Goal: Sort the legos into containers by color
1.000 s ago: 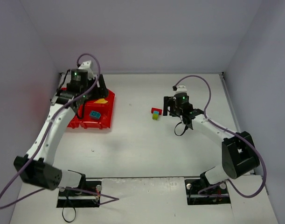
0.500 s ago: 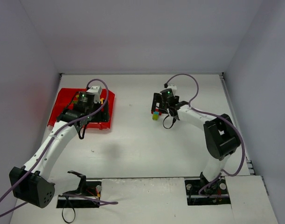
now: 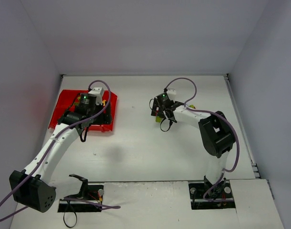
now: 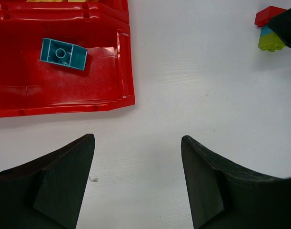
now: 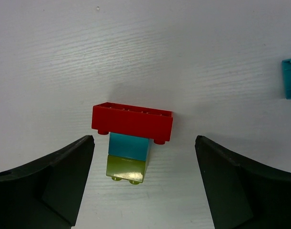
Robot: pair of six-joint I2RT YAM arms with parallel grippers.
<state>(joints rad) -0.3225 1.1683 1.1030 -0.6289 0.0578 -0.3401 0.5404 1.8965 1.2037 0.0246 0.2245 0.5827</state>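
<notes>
Lego stack is seen between the wide-open right tool
Red brick is laid crosswise to the gap; studs are pointed toward the tool.

Bare table both sides of brick stack; stray teal brick nearby; tray well apart.

Left tool has its fingers spread wide, nothing between them, over the bare white tabletop. Red tray is upper left. One teal brick lies hollow side up in its nearest compartment. At the top right corner, a red brick, small teal piece and lime brick are touching, partly hidden by a dark object.
</notes>
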